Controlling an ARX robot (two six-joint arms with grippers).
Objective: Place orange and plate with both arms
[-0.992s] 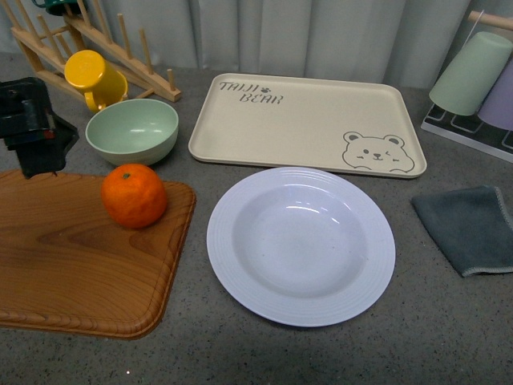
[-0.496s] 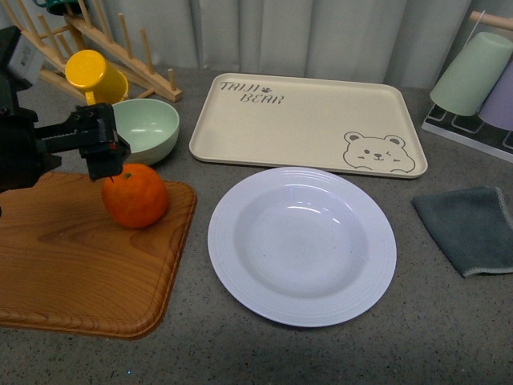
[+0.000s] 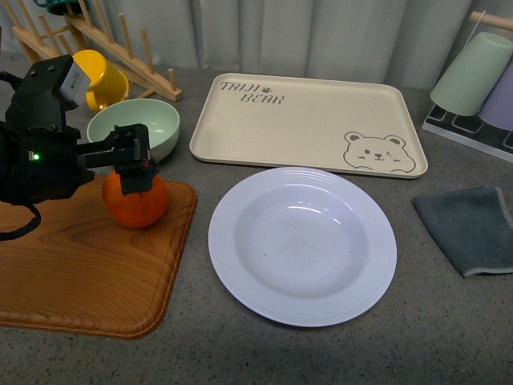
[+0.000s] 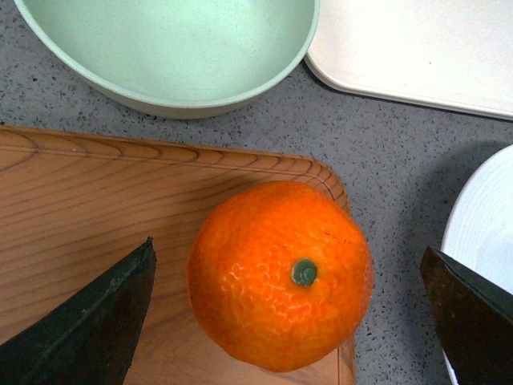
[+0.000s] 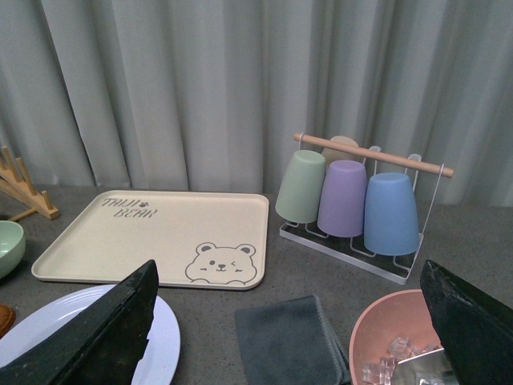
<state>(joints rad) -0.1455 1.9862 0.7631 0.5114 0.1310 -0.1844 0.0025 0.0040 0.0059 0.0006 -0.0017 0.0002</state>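
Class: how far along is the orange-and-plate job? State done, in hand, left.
Done: nothing; the orange sits on the wooden board, the plate lies empty. In hand: the left gripper, jaws open, straddles the orange. Left: grasping and placing both; the right gripper is open.

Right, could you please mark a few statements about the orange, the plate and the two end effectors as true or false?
1. The orange sits on the wooden board. True.
2. The plate holds the orange. False: the plate is empty.
3. The left end effector is open, with one finger on either side of the orange. True.
4. The green bowl stands on the bear-print tray. False: the bowl is on the table beside the tray, and the tray is bare.
5. The right end effector is shut on the plate. False: it is open and holds nothing, clear of the plate.
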